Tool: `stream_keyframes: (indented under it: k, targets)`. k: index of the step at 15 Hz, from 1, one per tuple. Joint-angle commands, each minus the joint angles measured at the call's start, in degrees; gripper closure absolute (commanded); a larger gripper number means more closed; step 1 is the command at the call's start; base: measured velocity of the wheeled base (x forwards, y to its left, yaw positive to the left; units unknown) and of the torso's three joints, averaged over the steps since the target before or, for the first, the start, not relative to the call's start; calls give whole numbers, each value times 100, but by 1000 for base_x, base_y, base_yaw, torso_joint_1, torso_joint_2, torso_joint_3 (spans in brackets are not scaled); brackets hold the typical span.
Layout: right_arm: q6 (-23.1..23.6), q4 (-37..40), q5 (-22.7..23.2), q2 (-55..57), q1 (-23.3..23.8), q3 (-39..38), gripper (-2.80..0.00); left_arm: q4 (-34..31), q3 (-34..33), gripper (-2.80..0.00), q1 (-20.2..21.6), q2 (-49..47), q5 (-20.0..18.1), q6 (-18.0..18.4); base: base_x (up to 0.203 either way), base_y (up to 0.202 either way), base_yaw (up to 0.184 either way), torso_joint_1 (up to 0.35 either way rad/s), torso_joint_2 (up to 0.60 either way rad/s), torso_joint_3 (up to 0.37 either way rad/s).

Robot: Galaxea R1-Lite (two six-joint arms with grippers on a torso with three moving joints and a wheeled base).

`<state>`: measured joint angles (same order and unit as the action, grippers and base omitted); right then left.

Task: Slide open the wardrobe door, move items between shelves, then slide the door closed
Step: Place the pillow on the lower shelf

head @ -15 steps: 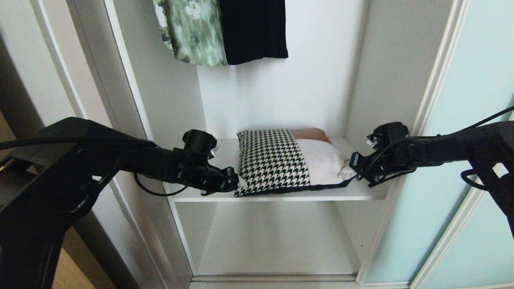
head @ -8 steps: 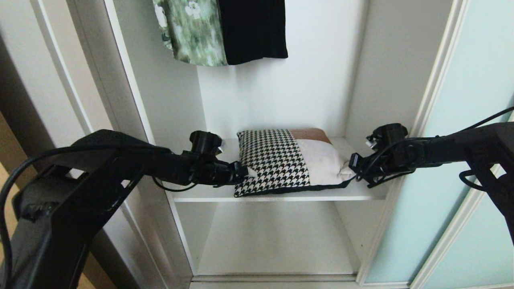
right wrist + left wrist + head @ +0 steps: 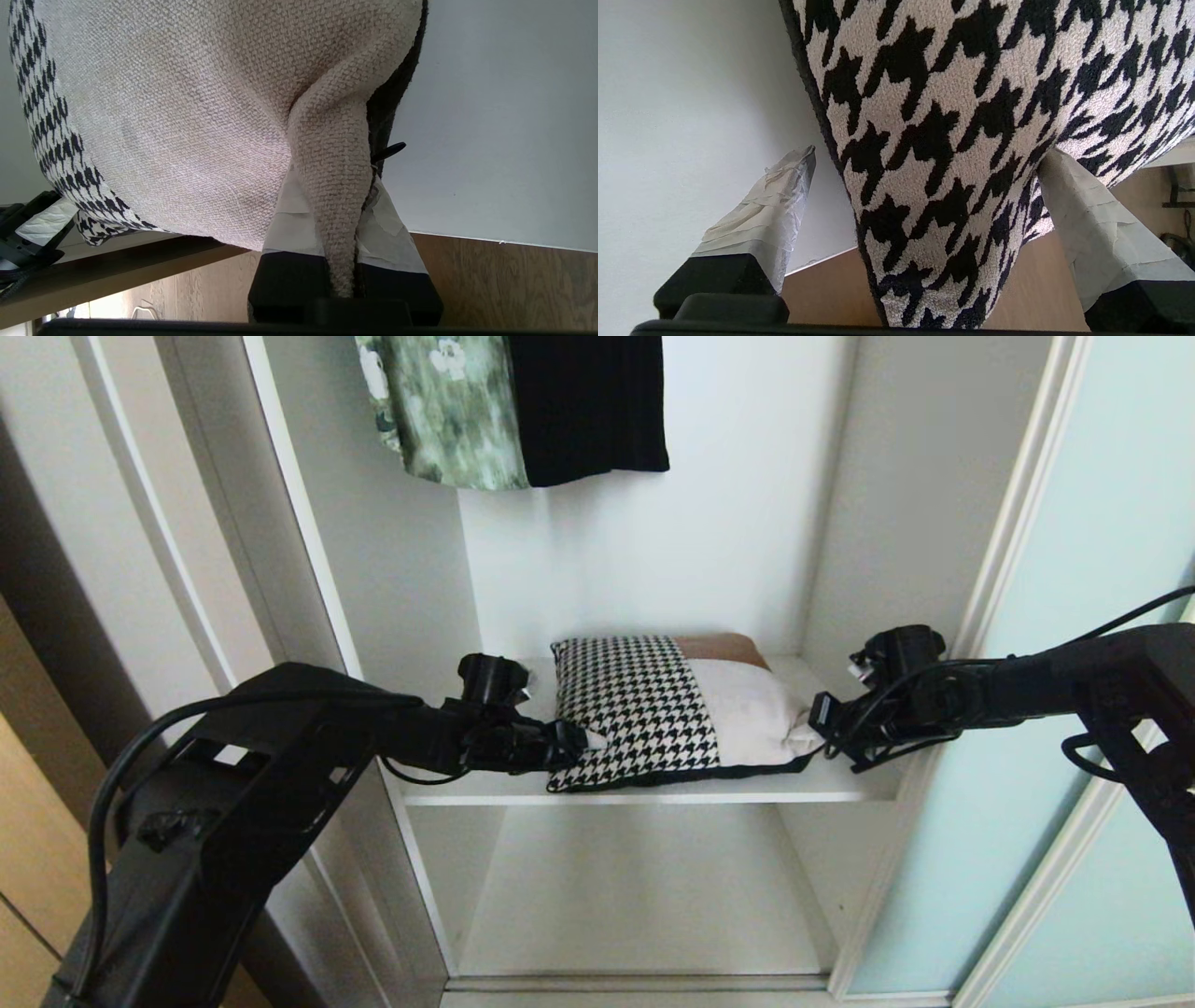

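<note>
1. So, the cushion (image 3: 667, 709) is lying flat on the upper white shelf (image 3: 644, 793) inside the wardrobe. From the head camera it looks like one piece: black-and-white houndstooth on the robot's left, plain cream fabric on the right, dark underside.
2. Left gripper (image 3: 583, 740) is at the houndstooth end, near the front corner. Its taped fingers (image 3: 770, 219) are spread wide, one on each side of the cushion's edge, not squeezing it.
3. Right gripper (image 3: 814, 735) is at the cream end and is pinched tight on a bunched-up corner of the cream fabric; the wrist camera shows that fold wedged between the taped pads (image 3: 387, 233).
4. Lower shelf (image 3: 644, 915) sits underneath.
5. The sliding wardrobe door (image 3: 1074, 709), pale aqua frosted glass, is pushed over to the right, so this compartment is open.
6. Up top hang a green floral garment (image 3: 439, 401) and a black garment (image 3: 588, 401), well above the cushion.
</note>
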<state>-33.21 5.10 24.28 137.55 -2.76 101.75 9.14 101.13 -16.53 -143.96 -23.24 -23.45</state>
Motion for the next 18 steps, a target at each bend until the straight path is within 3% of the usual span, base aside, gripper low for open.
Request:
stream_keyframes:
  k: [1,2,5,7,11,14,18]
  targets:
    - [-19,9,15,15,3,2,0,9,29,-280,-34,8,-14,-28,0,0,0,0,0,0]
    - [-19,9,15,18,3,-7,0,5,29,0,-34,15,-6,-45,0,0,0,0,0,0]
    - [-19,9,15,9,-14,-15,0,19,2,0,-34,152,5,-105,0,0,0,0,0,0]
    - [-19,9,15,18,-23,-13,0,-59,-41,0,-34,298,18,-341,0,0,0,0,0,0]
    - [-4,9,42,-8,-78,-35,0,-304,-369,0,-42,457,38,-269,0,0,0,0,0,0]
    - [5,36,148,-200,-117,-188,0,185,-726,0,-48,501,155,-258,0,0,0,0,0,0]
    - [207,9,433,-820,-192,-876,0,1446,-1922,0,-146,1042,336,-262,0,0,0,0,0,0]
